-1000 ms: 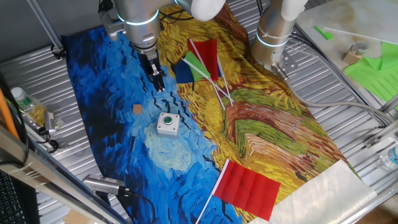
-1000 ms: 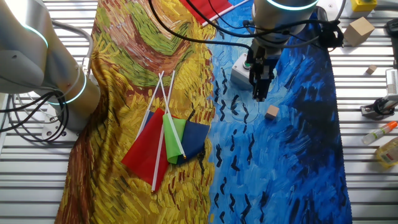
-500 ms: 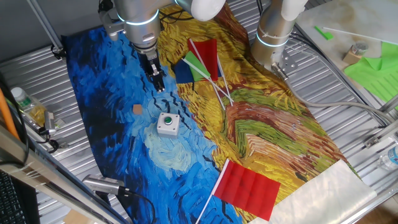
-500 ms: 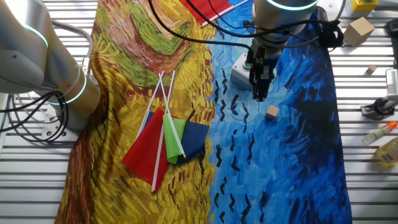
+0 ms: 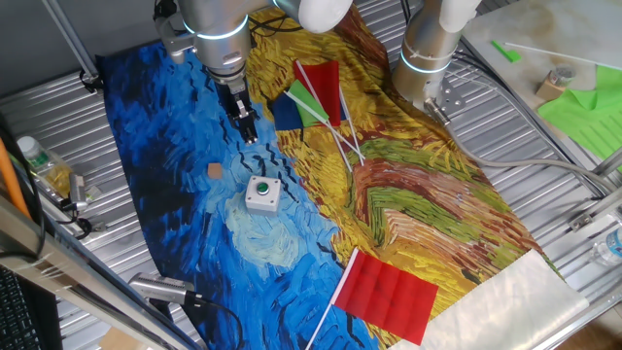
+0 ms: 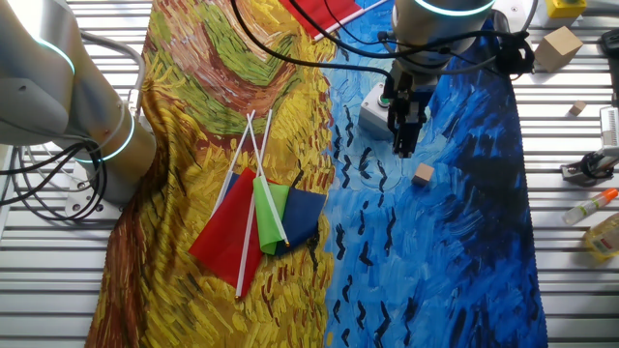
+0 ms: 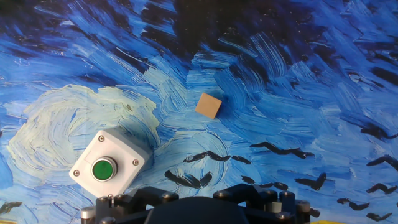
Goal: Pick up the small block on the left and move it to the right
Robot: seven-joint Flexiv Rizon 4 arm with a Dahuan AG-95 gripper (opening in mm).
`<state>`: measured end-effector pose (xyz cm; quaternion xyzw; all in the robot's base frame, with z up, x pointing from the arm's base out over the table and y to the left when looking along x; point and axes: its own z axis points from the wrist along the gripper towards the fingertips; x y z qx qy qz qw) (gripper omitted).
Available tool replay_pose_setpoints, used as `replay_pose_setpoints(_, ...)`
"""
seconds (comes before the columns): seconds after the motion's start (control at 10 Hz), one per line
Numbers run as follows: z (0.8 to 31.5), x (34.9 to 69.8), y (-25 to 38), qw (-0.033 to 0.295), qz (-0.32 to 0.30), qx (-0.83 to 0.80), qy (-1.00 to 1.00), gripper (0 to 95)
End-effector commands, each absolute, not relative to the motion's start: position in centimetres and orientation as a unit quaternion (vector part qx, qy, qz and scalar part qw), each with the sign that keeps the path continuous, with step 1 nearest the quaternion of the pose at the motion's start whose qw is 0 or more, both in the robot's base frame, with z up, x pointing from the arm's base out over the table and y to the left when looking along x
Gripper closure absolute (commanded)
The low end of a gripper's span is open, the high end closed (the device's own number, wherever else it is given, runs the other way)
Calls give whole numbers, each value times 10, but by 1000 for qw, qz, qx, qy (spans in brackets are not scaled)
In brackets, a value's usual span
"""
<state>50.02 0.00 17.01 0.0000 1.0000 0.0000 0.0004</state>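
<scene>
The small block [image 5: 215, 170] is a tiny tan wooden cube lying on the blue part of the painted cloth. It also shows in the other fixed view [image 6: 423, 175] and in the hand view [image 7: 208, 106]. My gripper [image 5: 251, 134] hangs above the cloth, behind and to the right of the block, apart from it. In the other fixed view the gripper [image 6: 402, 147] is wide open and holds nothing. The hand view shows only the gripper's dark base at the bottom edge, not the fingertips.
A white box with a green button [image 5: 262, 193] stands near the block, also in the hand view [image 7: 109, 165]. Small flags [image 5: 311, 97] lie on the yellow cloth, and a red flag [image 5: 389, 297] lies at the front. A second arm's base [image 5: 428, 49] stands at the back.
</scene>
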Motion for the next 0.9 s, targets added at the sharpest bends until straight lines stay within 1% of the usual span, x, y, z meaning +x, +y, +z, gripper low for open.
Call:
replay_pose_setpoints(0.1,170,500,0,93,82,-183,975,950)
replay_pose_setpoints(0.3,170,500,0,89,64,-181,977,950)
replay_pose_setpoints(0.9,170,500,-1,89,62,-171,979,950)
